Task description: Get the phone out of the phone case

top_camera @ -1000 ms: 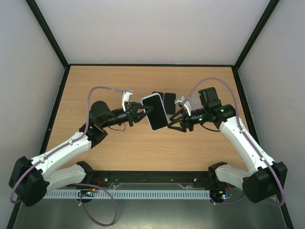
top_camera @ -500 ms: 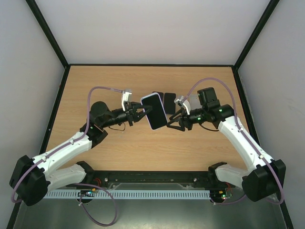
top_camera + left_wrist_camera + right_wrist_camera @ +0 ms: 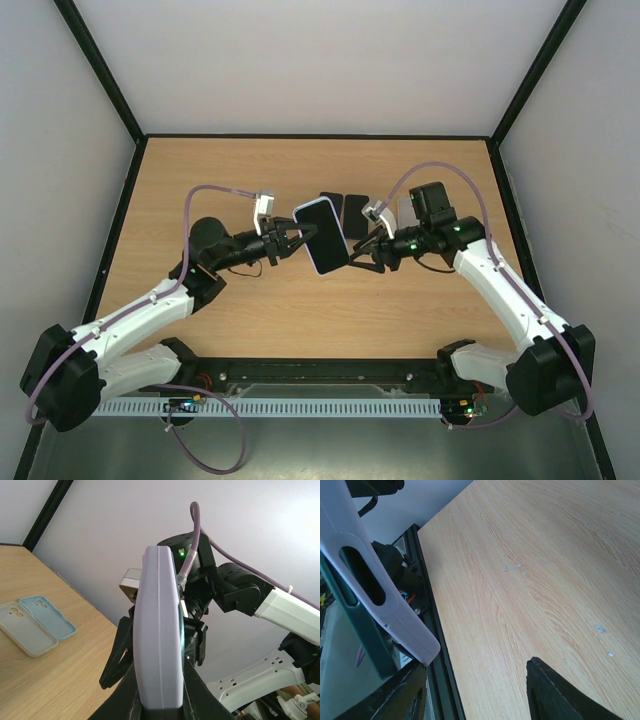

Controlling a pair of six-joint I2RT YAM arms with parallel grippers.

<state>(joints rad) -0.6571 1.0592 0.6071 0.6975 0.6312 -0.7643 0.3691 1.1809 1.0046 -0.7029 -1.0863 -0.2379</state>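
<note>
Since the earlier frames, the cased phone (image 3: 322, 235) and both grippers are shifted slightly leftward. The phone is held above the table (image 3: 200, 180), seated in its lavender case (image 3: 159, 630), so removal is judged not yet begun. The left gripper (image 3: 297, 241) is clamped on one edge; the right gripper (image 3: 357, 254) is spread open beside the opposite edge. Whether any corner is peeled cannot be told, and the left fingertips are cut off in the wrist view.

High rear overview; two close wrist views, phone case (image 3: 159, 630) common.
</note>
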